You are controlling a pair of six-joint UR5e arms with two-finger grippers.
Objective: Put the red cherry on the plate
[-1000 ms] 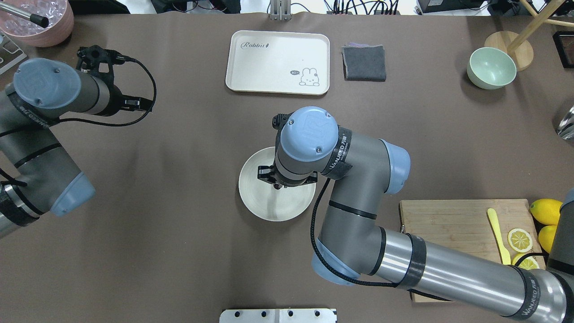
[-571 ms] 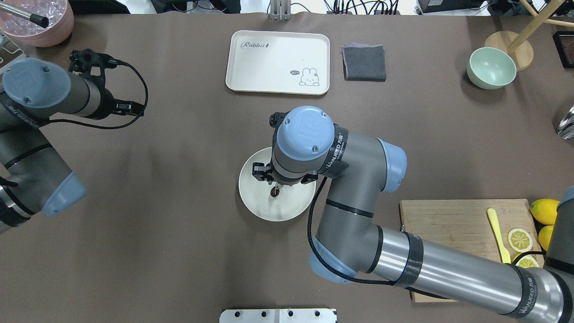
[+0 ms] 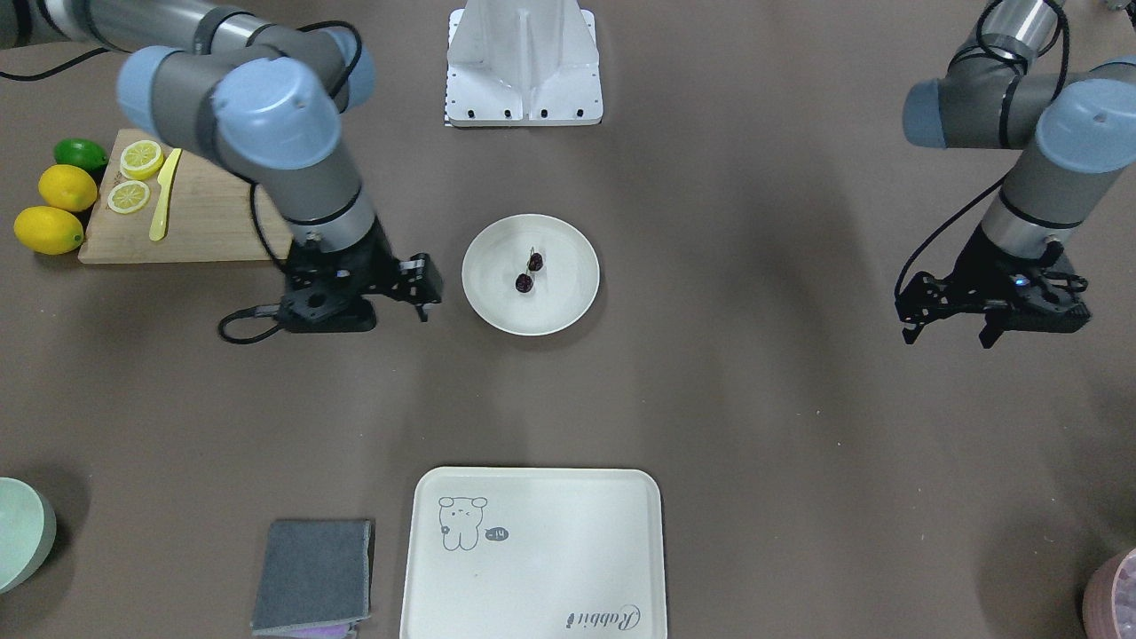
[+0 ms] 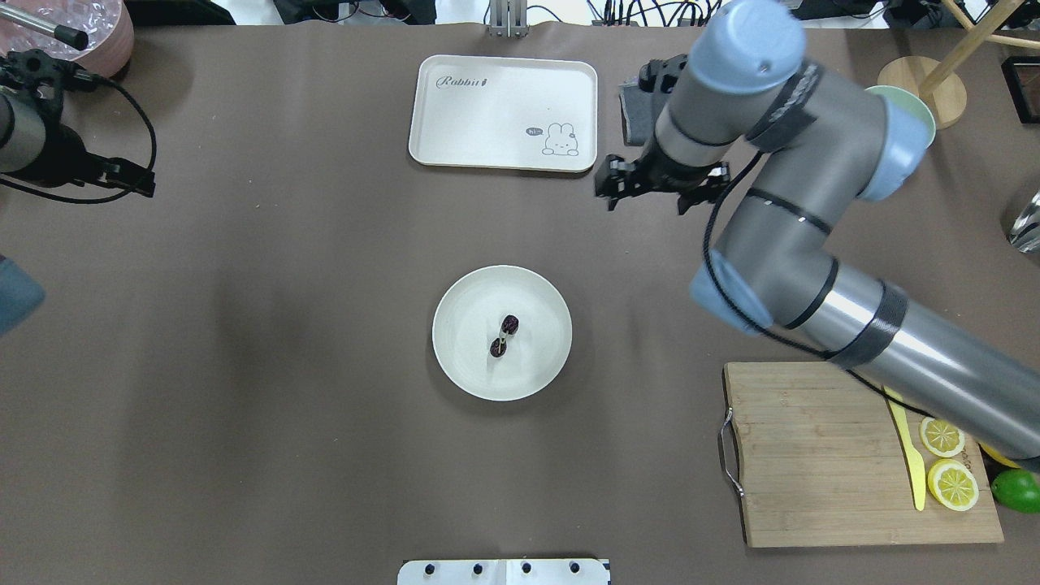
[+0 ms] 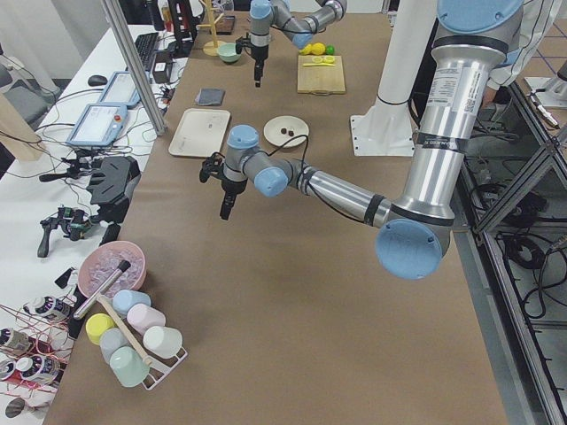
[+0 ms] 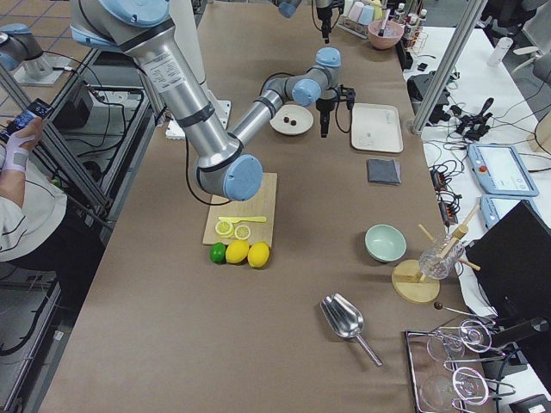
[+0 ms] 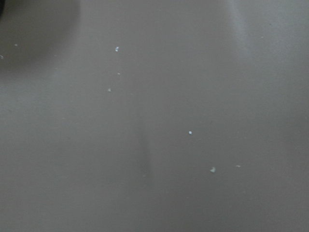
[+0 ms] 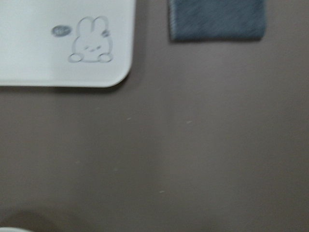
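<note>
Probably a robotics lab (teach pendants (image 5: 91, 131), aluminium framing (image 5: 133, 62), cables (image 4: 650, 10))

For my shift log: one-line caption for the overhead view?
Cherry on the plate; right claw open, apart from it, near the tray.

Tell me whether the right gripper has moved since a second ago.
Yes. The right gripper has left the plate, where the red cherry now lies, and moved toward the table's far side, ending beside the rabbit tray.
</note>
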